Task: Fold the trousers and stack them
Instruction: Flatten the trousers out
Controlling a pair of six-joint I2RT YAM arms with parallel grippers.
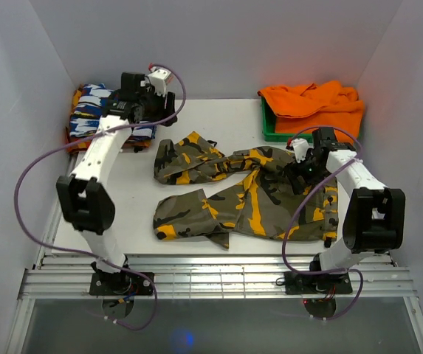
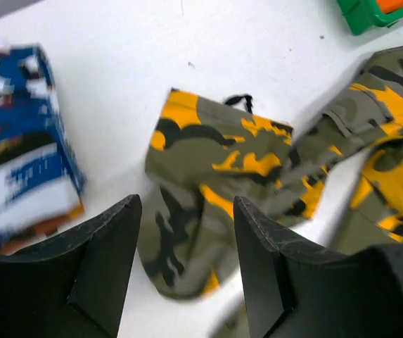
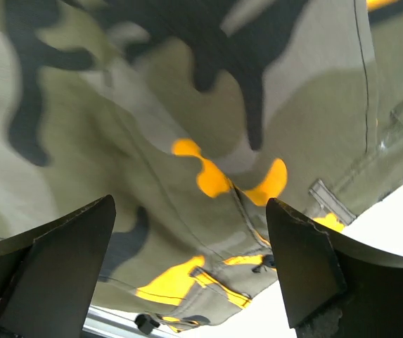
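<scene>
**Operator:** State of the right gripper (image 3: 190, 204)?

**Technician:** Its two dark fingers fill the lower corners of the right wrist view. They stand wide apart with nothing clamped between them. The trousers (image 3: 187, 105) fill nearly all of that view behind the fingers, showing olive cloth, black blotches, orange-yellow patches and belt loops at lower right. I cannot tell whether the fingertips touch the cloth.

**Operator:** And the left gripper (image 2: 187, 204)?

**Technician:** It is also parted, with no grip on anything. In the left wrist view one trouser leg runs from the centre of the frame down into the gap between the fingers, lying on the table below them. The rest of the garment trails off to the right edge.

**Operator:** Position in the top view?

**Technician:** The trousers lie crumpled across the centre and right of the white table (image 1: 218, 118). The right gripper is over their right-hand part. The left gripper is at upper left, apart from the trousers and just beside a blue-white-red folded garment (image 1: 93, 110). At upper right an orange cloth (image 1: 314, 99) sits piled in a green bin (image 1: 270, 129).
</scene>
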